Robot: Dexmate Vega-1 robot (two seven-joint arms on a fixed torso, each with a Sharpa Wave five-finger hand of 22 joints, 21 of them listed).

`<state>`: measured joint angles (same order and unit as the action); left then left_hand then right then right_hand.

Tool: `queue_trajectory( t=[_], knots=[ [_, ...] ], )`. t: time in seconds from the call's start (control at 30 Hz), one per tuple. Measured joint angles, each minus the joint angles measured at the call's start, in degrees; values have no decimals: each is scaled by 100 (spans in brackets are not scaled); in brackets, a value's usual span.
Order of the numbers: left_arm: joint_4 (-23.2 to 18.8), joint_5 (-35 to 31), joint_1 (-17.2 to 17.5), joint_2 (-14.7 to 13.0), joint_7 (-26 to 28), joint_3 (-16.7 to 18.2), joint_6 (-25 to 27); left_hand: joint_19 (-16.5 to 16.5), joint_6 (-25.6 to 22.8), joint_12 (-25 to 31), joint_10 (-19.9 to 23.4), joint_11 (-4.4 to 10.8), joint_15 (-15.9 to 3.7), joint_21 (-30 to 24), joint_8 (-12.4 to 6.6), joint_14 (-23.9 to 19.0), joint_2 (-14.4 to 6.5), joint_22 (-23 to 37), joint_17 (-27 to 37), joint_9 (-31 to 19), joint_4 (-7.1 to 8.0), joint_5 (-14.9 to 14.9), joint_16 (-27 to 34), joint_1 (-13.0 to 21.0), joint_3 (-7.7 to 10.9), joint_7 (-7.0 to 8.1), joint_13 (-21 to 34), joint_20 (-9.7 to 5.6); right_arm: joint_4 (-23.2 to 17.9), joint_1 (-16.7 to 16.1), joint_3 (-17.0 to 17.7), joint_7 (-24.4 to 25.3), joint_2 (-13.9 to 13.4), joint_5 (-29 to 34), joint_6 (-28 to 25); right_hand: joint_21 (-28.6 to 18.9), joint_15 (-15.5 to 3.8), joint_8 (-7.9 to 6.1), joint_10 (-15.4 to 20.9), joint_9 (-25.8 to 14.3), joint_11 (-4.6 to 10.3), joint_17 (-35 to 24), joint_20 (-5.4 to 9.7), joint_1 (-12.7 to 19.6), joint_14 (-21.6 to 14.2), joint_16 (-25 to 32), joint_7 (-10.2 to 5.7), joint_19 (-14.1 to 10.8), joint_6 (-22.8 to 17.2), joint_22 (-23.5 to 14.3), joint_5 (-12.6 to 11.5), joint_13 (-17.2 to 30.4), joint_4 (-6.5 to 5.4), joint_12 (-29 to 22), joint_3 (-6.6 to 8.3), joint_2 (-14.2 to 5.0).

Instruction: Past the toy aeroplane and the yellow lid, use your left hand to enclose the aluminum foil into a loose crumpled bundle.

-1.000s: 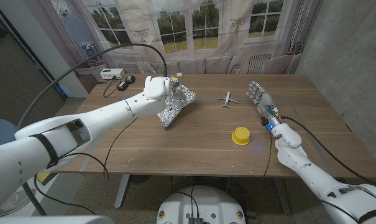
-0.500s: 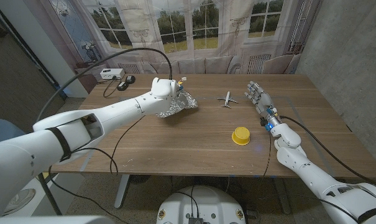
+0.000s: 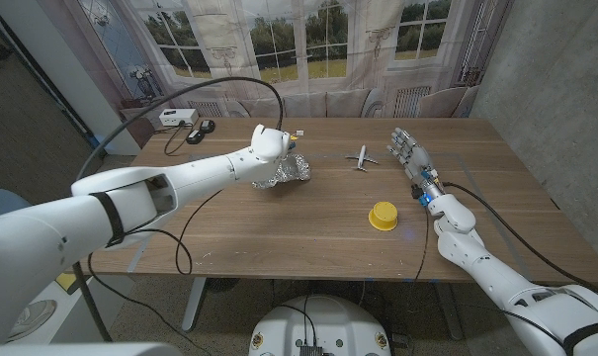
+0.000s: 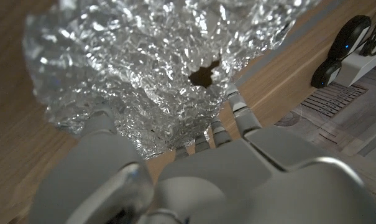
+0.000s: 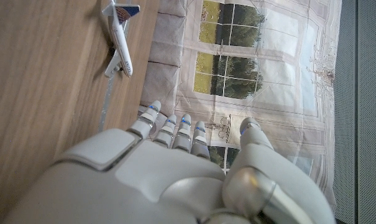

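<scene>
Nearest the robot, the yellow lid is shown on the tabletop, well apart from the foil. Just beyond it on the right, the right hand is held released, its fingers straight and apart, nothing in it. The toy aeroplane lies beside that hand, farther back, and is seen again in the right wrist view. Farther back on the left side, the left hand is lowered, still open, over the aluminum foil, which rests on the tabletop beneath it; its fingers are seen pressed into the crinkled sheet. Compared with a second earlier, the foil shows a smaller, rounder outline but is still a loose sheet. The bundle is therefore judged not yet formed, with most of the enclosing left to be done.
</scene>
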<state>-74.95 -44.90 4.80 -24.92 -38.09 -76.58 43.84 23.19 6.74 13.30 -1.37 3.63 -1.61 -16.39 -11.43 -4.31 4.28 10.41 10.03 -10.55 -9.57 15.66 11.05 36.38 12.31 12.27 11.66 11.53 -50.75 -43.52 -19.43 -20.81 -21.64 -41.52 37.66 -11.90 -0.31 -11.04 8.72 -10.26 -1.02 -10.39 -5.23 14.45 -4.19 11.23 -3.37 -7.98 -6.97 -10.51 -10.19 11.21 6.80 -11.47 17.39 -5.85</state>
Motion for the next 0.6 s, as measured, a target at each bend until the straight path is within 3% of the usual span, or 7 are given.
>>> queue_trajectory(
  t=[0.1,0.2,0.37,0.43,0.5,0.6],
  knots=[
    [25,-190,-12,13,-20,-53,11,546,-228,104,174,-48,-51,-118,-26,-429,-210,25,35,-13,-36,10,81,894,236,1,92,-281,40,29,-11,0,16,7,6,0,0,0,0,0,0,0,0,0,0,0,0,0,0,0,0,0,0,0,0,0],
    [75,-360,-23,37,2,-189,27,1070,-712,320,491,-29,-63,-286,-157,-983,-483,65,131,-26,-23,-184,235,1621,423,-15,215,-707,72,56,-23,15,28,50,26,0,0,0,0,0,0,0,0,1,0,0,0,0,0,0,0,0,0,0,0,0],
    [62,-585,62,19,212,-210,47,1766,-2007,790,1088,-44,-59,-615,-493,-1683,-754,112,387,-68,-47,-506,521,2423,523,-193,445,-1233,80,78,-50,76,30,109,37,0,-1,0,0,0,0,-1,0,1,0,0,0,0,0,0,0,0,0,0,0,0],
    [23,-688,147,-9,371,-190,55,2034,-2735,1057,1419,-27,4,-804,-716,-2012,-773,154,556,-103,-46,-534,741,2719,529,-362,584,-1440,79,82,-60,112,27,143,38,0,-1,0,0,0,0,-1,0,1,0,0,0,0,0,0,0,0,0,0,0,0],
    [2,-764,205,-25,509,-162,61,2242,-3342,1288,1689,-5,20,-998,-914,-2318,-650,182,721,-133,-55,-539,955,2843,546,-527,704,-1587,73,84,-70,142,18,168,38,0,-1,0,22,0,-22,-1,0,1,1,0,0,0,0,0,0,0,0,0,0,0],
    [-39,-875,321,-56,758,-92,66,2423,-3894,1601,2015,-31,100,-1343,-1298,-2716,-453,247,1016,-215,-92,-519,1204,3040,588,-533,891,-1628,52,85,-87,189,6,210,39,0,-1,0,32,0,-32,-1,0,1,1,0,0,0,1,0,0,0,0,0,0,0]
  ],
)
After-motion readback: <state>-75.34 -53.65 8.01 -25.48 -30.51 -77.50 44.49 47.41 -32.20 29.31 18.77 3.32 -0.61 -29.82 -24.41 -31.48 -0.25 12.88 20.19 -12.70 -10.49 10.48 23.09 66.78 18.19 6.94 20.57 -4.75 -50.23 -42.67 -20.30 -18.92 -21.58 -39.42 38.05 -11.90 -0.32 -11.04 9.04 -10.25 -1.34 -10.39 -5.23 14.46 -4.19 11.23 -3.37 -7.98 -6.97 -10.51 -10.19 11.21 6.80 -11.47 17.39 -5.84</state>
